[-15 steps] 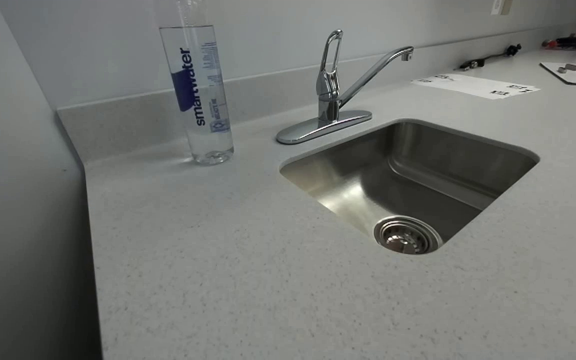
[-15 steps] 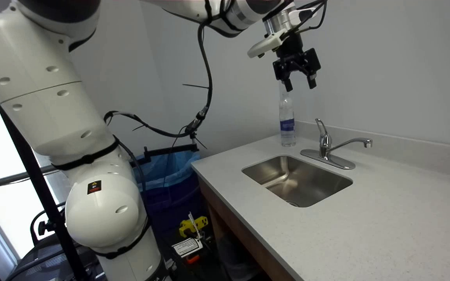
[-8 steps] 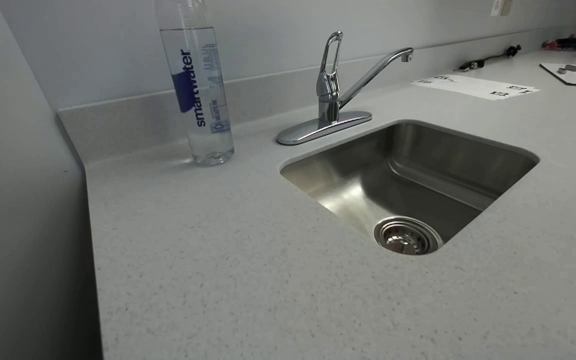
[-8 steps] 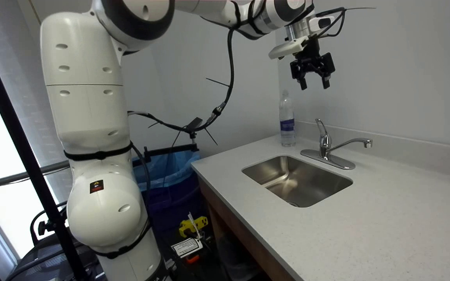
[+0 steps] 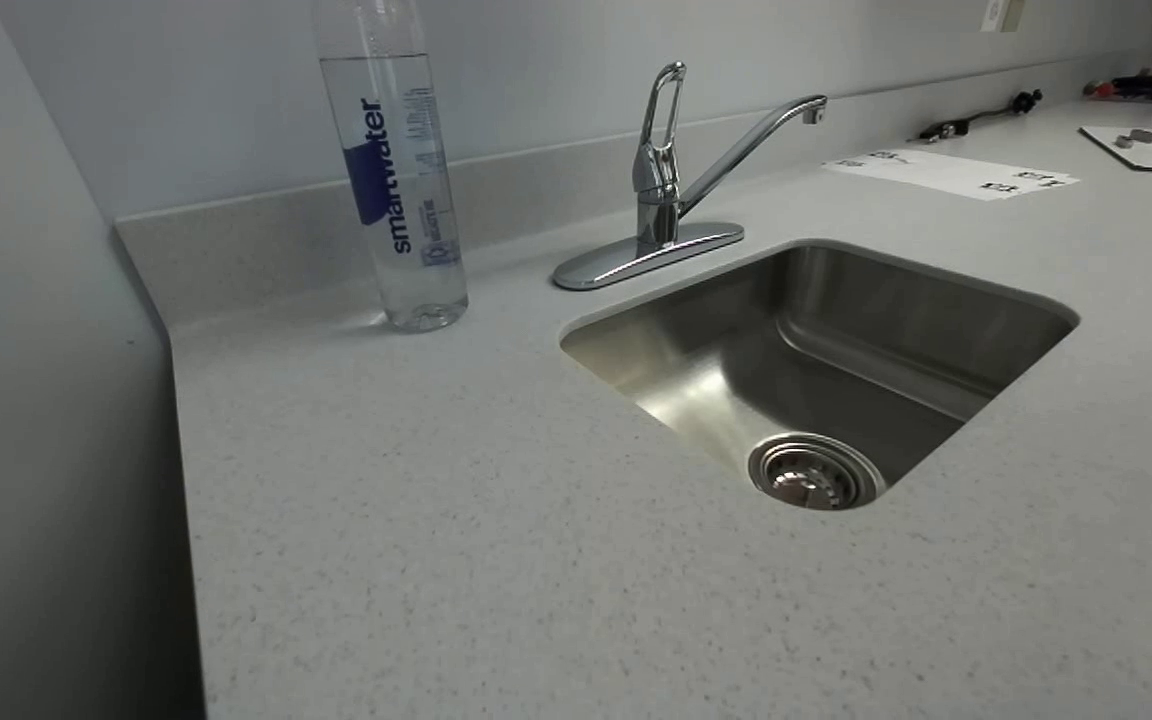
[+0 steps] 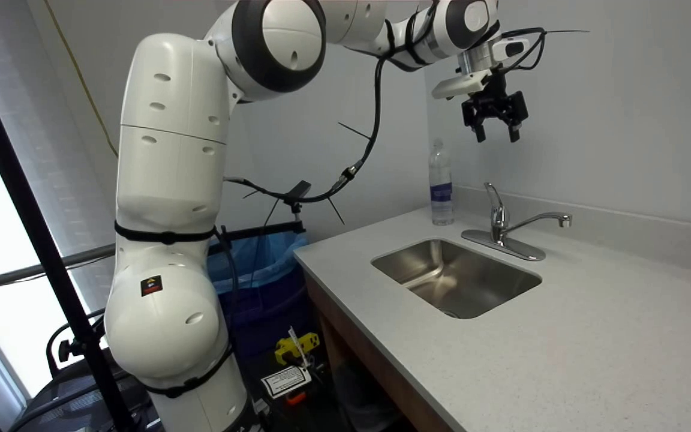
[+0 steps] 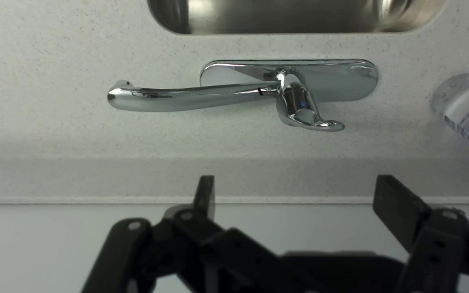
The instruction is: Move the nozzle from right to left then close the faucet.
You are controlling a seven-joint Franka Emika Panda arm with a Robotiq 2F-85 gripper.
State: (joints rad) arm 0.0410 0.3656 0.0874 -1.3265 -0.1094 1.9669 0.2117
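Swung rightward in an exterior view since the earlier frame, the white jointed robot arm [image 6: 162, 186] reaches high in front of the plain grey wall [image 6: 621, 120]. Below spreads the pale, speckled countertop [image 6: 591, 336], a dark blue bin [image 6: 270, 318] near its corner. Set into that surface: the rounded-corner brushed metal sink [image 5: 926, 320]. Off to one side stands the tall, clear, blue-labelled bottle [image 5: 401, 170], upright. Now the chrome single-lever faucet [image 6: 499, 225], at the sink's back edge! It sits lower than the black two-fingered gripper [image 6: 497, 138] and well apart from it. And that gripper? Released, its dark fingers [image 7: 397, 203] spread wide. Over to the wrist view: the faucet lies out beyond the fingertips, and its long, thin chrome nozzle [image 7: 177, 99] points away from the bottle, tip past the oval base plate [image 7: 344, 81] and clear of the sink. Beside it, the short chrome lever handle [image 7: 299, 95] stands up off the faucet.
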